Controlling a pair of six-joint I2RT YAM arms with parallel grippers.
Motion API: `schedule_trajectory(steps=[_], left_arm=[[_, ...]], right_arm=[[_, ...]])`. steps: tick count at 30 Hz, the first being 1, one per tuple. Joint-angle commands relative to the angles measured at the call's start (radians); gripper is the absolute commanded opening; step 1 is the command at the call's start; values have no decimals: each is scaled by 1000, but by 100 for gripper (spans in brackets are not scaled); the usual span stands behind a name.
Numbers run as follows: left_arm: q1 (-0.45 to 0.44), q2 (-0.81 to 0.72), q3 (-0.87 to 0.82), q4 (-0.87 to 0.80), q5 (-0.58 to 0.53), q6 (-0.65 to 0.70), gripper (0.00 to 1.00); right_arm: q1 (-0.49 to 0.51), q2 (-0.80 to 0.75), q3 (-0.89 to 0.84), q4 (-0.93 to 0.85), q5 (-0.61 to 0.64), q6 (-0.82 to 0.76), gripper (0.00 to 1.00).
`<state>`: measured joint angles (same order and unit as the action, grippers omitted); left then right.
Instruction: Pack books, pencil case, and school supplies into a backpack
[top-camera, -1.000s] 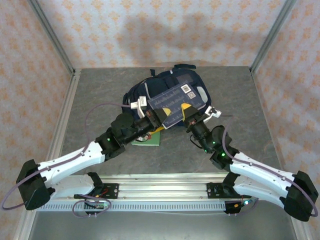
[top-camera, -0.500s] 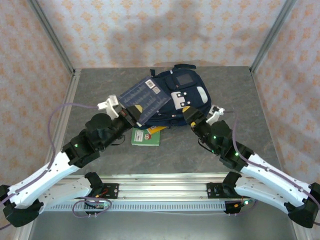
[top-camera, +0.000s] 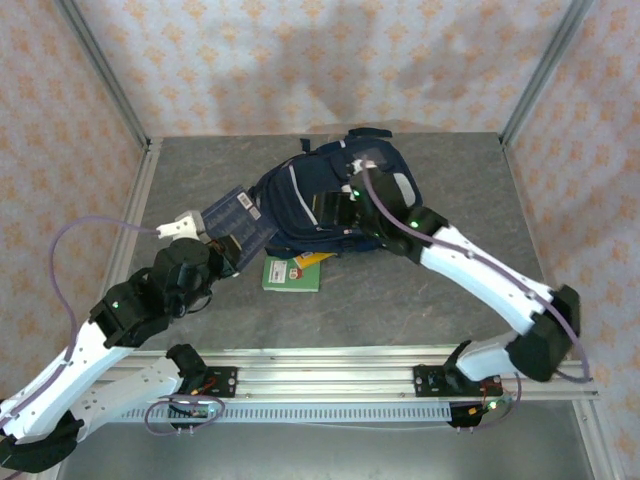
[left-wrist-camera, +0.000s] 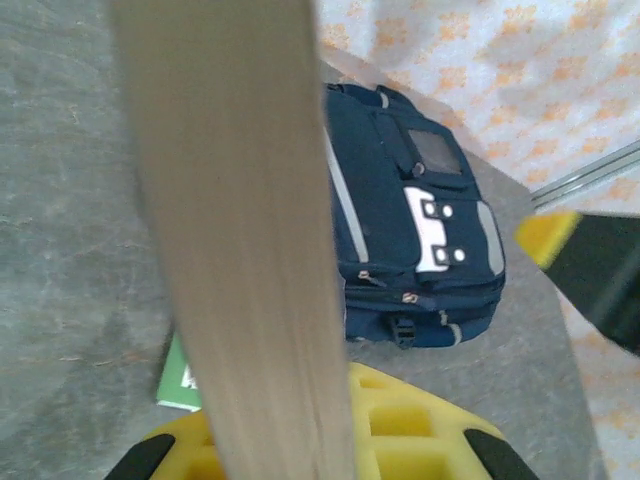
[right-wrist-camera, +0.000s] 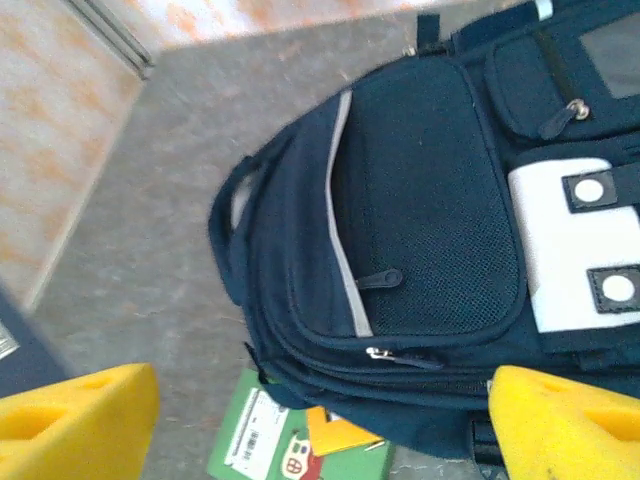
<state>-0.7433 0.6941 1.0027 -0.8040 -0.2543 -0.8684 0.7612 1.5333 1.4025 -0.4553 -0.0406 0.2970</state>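
The grey bench (top-camera: 420, 300) carries everything we see. The navy backpack (top-camera: 295, 210) lies on it towards the far side, front pocket up, its pale grey stripe and white patches facing the top camera. We cannot tell whether its main compartment is unzipped.

Next in size is the dark blue book (top-camera: 238, 222), held tilted off the bench just left of the backpack, barcode label towards the pack. Our left hand (top-camera: 222, 248) is clamped on its near edge; the left wrist camera sees that book edge-on as a pale slab rising between the yellow pads.

A corner of the orange-yellow book (top-camera: 312, 259) pokes out from under the backpack's near side. The small green book (top-camera: 291, 274) lies flat on the bench, touching that corner and the pack's near edge.

Our right hand (right-wrist-camera: 325, 415) hovers over the backpack's near half with its yellow pads wide apart, gripping nothing.
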Motion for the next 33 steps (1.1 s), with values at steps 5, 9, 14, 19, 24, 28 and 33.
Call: schedule_trajectory(steps=[5,9,14,19,24,28,33], left_arm=[[10,-61,0,-58,30,76,0],[12,-56,15,-99,46,122,0],[12,-50,2,-83,60,144,0],[12,-35,-19,-73,66,155,0],[19,-34,-11,-86,36,166,0],[24,-32,11,-99,8,181,0],[44,39,62,-109,24,239,0]], right_arm=[[-2,358,316,-136,68,-192,94],[-4,511,462,-171,76,-223,95],[-3,683,633,-248,83,-269,95],[-4,772,676,-261,95,-286,93],[-2,815,707,-252,144,-307,72],[-2,786,680,-208,131,-321,28],[-12,730,648,-175,78,-331,0]])
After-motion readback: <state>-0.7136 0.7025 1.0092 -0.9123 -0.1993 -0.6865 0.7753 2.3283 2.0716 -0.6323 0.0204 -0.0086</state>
